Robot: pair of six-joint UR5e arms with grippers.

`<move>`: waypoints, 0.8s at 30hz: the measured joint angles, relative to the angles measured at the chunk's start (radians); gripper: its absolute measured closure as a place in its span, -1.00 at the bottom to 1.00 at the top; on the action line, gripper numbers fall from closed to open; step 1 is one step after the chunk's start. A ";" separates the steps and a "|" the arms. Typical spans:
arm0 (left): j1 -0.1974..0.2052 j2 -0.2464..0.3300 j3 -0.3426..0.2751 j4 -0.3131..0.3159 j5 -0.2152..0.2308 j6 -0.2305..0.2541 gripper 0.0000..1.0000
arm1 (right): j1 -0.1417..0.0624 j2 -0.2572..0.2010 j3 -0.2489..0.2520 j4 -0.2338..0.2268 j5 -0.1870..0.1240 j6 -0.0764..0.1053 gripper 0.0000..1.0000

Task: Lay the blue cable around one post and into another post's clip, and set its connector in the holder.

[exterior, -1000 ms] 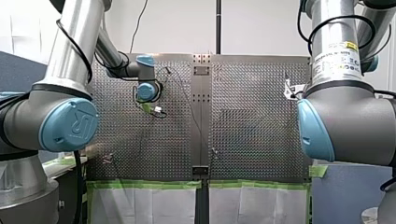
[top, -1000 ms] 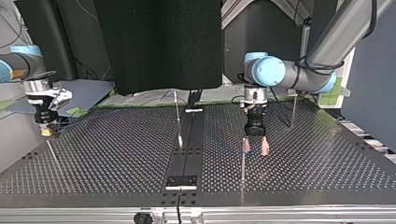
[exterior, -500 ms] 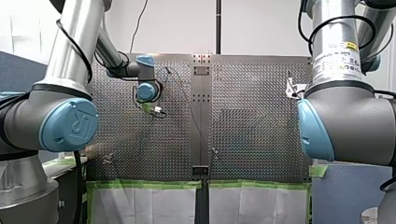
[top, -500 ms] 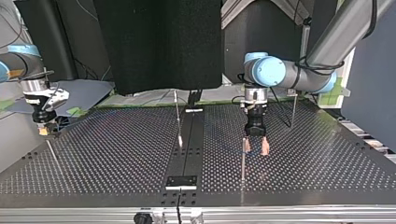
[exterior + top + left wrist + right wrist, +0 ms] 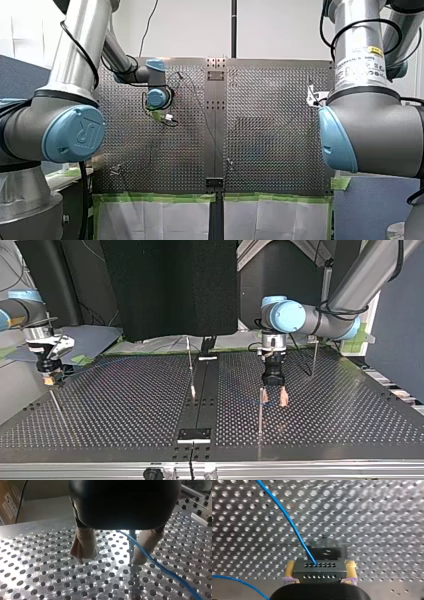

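Fingers (image 5: 83, 546) of the left gripper (image 5: 112, 555), beige-padded, spread apart and pointing straight down just above the perforated table (image 5: 37, 580). The blue cable (image 5: 160, 566) passes through the gap between them, close along one pad, then runs on over the plate; whether it touches that pad cannot be told. A thin upright post (image 5: 132, 538) stands in the same gap, hard by the cable. In the top view the left gripper (image 5: 273, 398) hangs vertically beside this post (image 5: 260, 415), its wrist directly above it, and the left arm (image 5: 320, 322) rises from there to the view's upper right. The yellow-padded fingers (image 5: 290, 570) of the right gripper (image 5: 320, 563) pinch the connector (image 5: 319, 573), a dark block with two rows of small holes, one finger on each end face. The cable leaves the connector's upper row and curves away across the table. The connector sits in the gripper's hold, not in any fixture. Just beyond it on the plate lies a dark shape (image 5: 327, 551), too blurred to identify. In the top view the right gripper (image 5: 48, 379) points downward over the table's far corner at the view's left, and the right arm (image 5: 20, 310) enters from the left edge. In the front view the left gripper (image 5: 162, 116) lies over the left panel.
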 joint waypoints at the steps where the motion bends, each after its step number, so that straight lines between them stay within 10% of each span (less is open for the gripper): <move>1: 0.000 0.000 0.000 0.000 0.000 0.000 -1.00 | 0.000 0.003 -0.002 0.003 -0.001 -0.005 0.62; 24: 0.001 0.000 0.000 -0.002 -0.011 0.016 -1.00 | -0.005 0.012 -0.010 -0.054 -0.058 -0.034 0.62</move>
